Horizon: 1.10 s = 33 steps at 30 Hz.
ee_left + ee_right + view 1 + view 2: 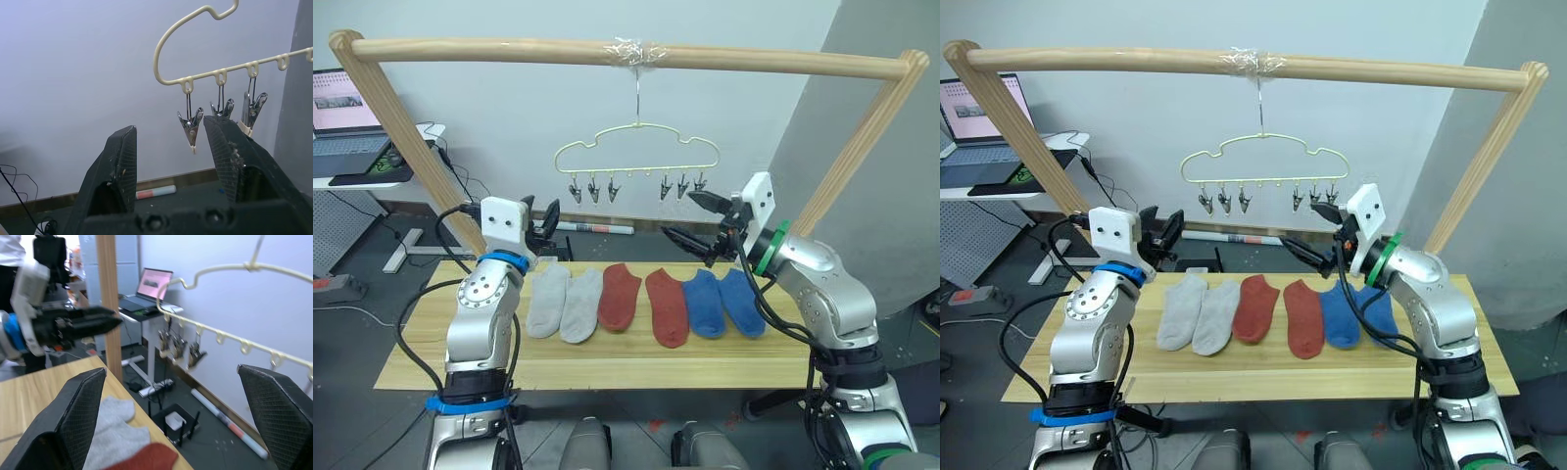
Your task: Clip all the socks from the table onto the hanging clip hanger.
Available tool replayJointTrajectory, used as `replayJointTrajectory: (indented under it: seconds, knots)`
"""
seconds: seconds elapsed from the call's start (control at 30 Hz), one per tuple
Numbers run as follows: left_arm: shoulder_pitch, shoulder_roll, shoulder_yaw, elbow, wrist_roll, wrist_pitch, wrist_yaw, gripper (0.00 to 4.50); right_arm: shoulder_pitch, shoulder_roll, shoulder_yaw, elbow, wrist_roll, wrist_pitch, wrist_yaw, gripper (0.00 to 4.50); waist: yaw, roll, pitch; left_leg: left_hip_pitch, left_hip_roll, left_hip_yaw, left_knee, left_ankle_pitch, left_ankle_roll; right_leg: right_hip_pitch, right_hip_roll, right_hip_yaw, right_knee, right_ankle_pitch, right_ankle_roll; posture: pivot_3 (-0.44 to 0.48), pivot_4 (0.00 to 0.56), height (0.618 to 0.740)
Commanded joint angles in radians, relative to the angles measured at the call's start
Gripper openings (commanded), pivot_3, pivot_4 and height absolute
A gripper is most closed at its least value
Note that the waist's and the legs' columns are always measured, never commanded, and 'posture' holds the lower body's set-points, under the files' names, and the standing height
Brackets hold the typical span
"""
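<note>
Soft fabric socks lay flat in one row on the light wooden desk (607,367), six of them side by side. From the robot's left there were two light grey socks (565,302), then two rust red socks (644,301), then two blue socks (723,302). The socks of each pair touched or nearly touched each other, and none of them was held by anything.

Above the far side of the desk hung the pale yellow-green clip hanger (637,152). Its hook was fixed with clear tape (632,51) to the top bar of a thick wooden pole frame (607,54). Six small metal clips (593,188) hung from the bottom bar of the hanger, three toward the left and three toward the right, and all of them were empty.

The left gripper (544,227) was raised above the left end of the sock row, below the left clips. Its jaws were released and held nothing; in the left wrist view the clips showed between and behind them. The right gripper (699,221) was raised above the blue socks, just below the right clips. Its jaws were spread wide and also held nothing.

Behind the frame, on the robot's left, an open laptop (344,122) stood on a small white side table (406,176). Cables (460,181) lay on the dark floor near it.
</note>
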Motion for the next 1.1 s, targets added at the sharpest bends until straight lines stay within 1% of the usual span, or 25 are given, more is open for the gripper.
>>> replayJointTrajectory:
  seconds: [0.03,0.13,0.23,0.3,0.7,1.1]
  knots:
    - [-0.042,-0.02,-0.021,0.042,0.03,-0.065,0.015,2.38,-0.048,0.023,0.015,-0.011,0.025,-0.008,0.006,4.5,0.0,0.0,0.0,0.0,0.0,0.0,0.0,0.0,0.0,0.0,0.0,0.0,0.0,0.0,0.0,0.039,0.109,0.74]
    - [-0.069,-0.046,-0.014,0.116,0.036,-0.11,0.034,2.38,-0.057,0.024,0.055,-0.004,0.003,-0.033,0.025,4.5,0.0,0.0,0.0,0.0,0.0,0.0,0.0,0.0,0.0,0.0,0.0,0.0,0.0,0.0,0.0,0.039,0.109,0.74]
    - [-0.091,-0.059,-0.021,0.175,0.038,-0.153,0.023,1.8,-0.066,0.03,0.072,-0.002,-0.007,-0.041,0.022,4.5,0.0,0.0,0.0,0.0,0.0,0.0,0.0,0.0,0.0,0.0,0.0,0.0,0.0,0.0,0.0,0.033,0.105,0.74]
    - [-0.104,-0.061,-0.025,0.2,0.045,-0.168,0.026,1.25,-0.07,0.03,0.072,0.0,-0.01,-0.042,0.015,4.5,0.0,0.0,0.0,0.0,0.0,0.0,0.001,0.0,0.0,0.0,0.0,0.0,0.0,0.0,0.001,0.029,0.109,0.74]
    - [-0.195,-0.08,-0.046,0.331,0.055,-0.22,0.016,1.25,-0.087,0.064,0.073,-0.025,0.006,-0.005,-0.017,4.5,-0.001,0.0,0.01,0.0,0.0,0.0,0.001,0.0,0.0,0.0,0.0,0.0,0.0,0.001,0.001,0.009,0.145,0.74]
    - [-0.229,-0.075,-0.038,0.404,0.056,-0.258,0.012,1.25,-0.115,0.088,0.075,-0.085,0.052,0.056,-0.036,4.5,-0.003,0.0,0.033,-0.001,0.0,-0.001,0.001,0.0,0.0,0.0,0.0,-0.001,0.0,0.001,0.002,-0.003,0.165,0.74]
